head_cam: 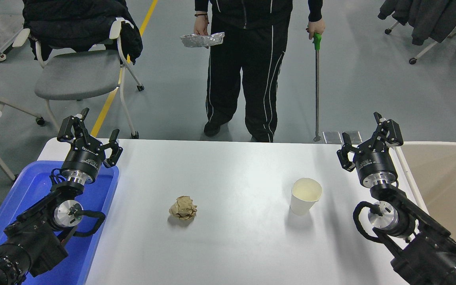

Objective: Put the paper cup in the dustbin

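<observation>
The white paper cup (305, 195) stands upright on the white table (228, 166), right of centre, its cream inside showing. The beige dustbin (445, 186) stands at the table's right edge. My right gripper (368, 138) is open and empty, raised above the table's back right, behind and to the right of the cup, between it and the dustbin. My left gripper (89, 132) is open and empty, parked over the back of a blue tray at the left.
A crumpled brown paper ball (183, 208) lies left of centre on the table. A shallow blue tray (34, 186) sits under my left arm. A person (247, 63) stands at the far side holding a foil tray (202, 39) and a green-handled stick (317, 79).
</observation>
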{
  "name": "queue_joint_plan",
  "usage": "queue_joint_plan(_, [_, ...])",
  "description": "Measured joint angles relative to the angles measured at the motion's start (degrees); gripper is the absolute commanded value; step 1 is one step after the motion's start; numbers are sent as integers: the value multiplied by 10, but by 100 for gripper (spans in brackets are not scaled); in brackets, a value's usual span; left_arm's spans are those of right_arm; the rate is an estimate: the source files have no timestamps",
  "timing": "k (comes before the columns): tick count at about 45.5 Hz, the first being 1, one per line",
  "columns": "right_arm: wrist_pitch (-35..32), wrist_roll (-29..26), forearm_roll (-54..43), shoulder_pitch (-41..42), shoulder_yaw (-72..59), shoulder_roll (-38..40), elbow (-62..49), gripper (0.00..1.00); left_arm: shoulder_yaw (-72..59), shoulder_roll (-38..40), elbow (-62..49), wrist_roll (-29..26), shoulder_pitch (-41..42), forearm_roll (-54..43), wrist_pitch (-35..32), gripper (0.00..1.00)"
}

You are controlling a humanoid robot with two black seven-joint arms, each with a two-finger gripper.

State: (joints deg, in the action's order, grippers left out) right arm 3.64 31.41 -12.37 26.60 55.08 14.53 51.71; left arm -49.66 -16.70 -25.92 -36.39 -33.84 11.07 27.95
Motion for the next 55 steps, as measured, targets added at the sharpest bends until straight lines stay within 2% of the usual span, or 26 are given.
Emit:
queue_joint_plan(9, [-10, 2, -1, -4, -6, 21, 2, 99, 0, 0, 0, 0, 0, 0, 0, 100])
queue_joint_plan(31, [-98, 3, 5, -26, -9, 80, -3, 99, 0, 0, 0, 0, 0, 0, 0, 100])
queue_joint_plan(45, [-101, 1, 2, -11, -26, 97, -46, 99, 0, 0, 0, 0, 0, 0, 0, 100])
queue_joint_plan(55, [-76, -1, 1, 56, -132, 102, -127, 99, 0, 0, 0, 0, 0, 0, 0, 100])
